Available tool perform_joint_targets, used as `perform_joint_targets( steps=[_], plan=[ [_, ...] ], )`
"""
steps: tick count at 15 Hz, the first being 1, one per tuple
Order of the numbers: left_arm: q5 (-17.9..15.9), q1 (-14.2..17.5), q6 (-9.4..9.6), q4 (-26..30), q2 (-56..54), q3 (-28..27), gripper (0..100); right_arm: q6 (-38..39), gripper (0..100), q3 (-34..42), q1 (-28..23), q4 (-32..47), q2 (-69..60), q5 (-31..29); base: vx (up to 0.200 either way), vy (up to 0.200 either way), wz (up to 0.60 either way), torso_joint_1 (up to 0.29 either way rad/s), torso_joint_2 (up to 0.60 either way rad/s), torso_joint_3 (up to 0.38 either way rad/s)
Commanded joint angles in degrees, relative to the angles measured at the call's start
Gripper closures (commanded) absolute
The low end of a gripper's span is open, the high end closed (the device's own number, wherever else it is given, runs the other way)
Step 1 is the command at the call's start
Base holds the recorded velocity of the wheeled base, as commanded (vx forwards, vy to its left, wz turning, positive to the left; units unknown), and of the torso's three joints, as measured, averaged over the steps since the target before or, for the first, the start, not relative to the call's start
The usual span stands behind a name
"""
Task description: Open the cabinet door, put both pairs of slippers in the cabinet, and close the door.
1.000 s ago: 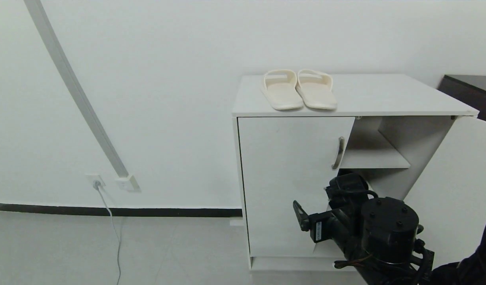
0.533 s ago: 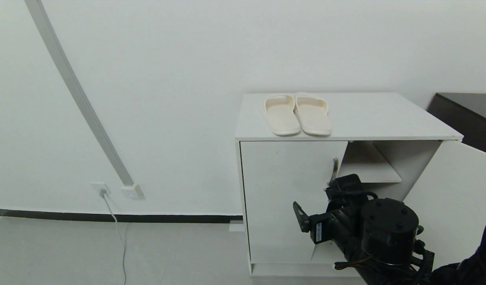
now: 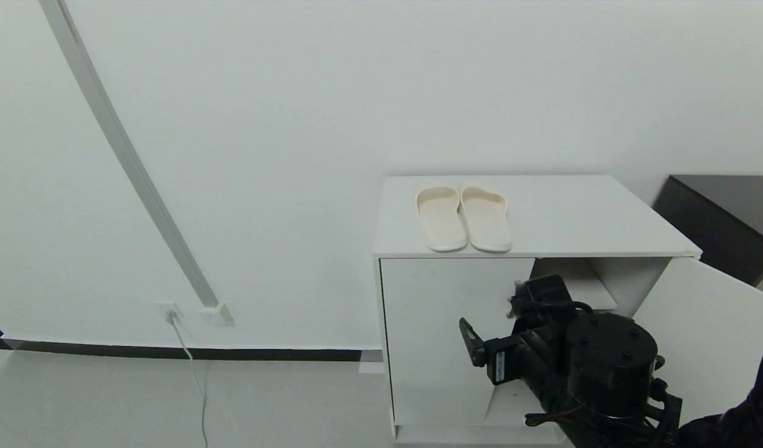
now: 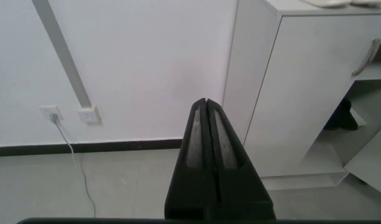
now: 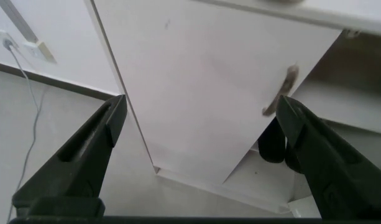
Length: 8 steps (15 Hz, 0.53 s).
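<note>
We see a pair of cream open-toed slippers (image 3: 462, 218) atop the white two-door cabinet (image 3: 574, 214), right-hand door (image 3: 711, 336) open; left gripper (image 4: 206, 104) clenched empty, right gripper (image 5: 201, 102) spread wide

We record cream slippers (image 3: 462, 218), plain, and dark slippers (image 4: 345, 117). Cabinet (image 3: 574, 218) plain white; handle (image 5: 282, 93) dull silver. Wall (image 3: 294, 93) white, skirting (image 3: 170, 353) black, conduit (image 3: 126, 155) grey, cable (image 3: 191, 367) grey, floor (image 3: 107, 404) pale grey, side table (image 3: 723, 211) near-black.
</note>
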Motion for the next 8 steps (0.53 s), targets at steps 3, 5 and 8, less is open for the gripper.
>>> perform_joint_targets(
  steps=[3, 5, 8],
  plan=[
    [-0.1, 0.0, 0.25, 0.0, 0.0, 0.0, 100, 0.0, 0, 0.2, 0.0, -1.4, 0.2, 0.0, 0.0, 0.0, 0.0, 0.258, -0.59, -0.326],
    [-0.1, 0.0, -0.01, 0.0, 0.0, 0.0, 100, -0.1, 0, 0.2, 0.0, -2.6, 0.7, 0.0, 0.0, 0.0, 0.0, 0.071, -0.19, -0.098],
    [-0.1, 0.0, 0.17, 0.0, 0.0, 0.0, 100, -1.2, 0, -5.6, -2.2, 1.1, 0.6, 0.3, 0.0, 0.0, 0.0, 0.0, 0.0, 0.0]
  ],
)
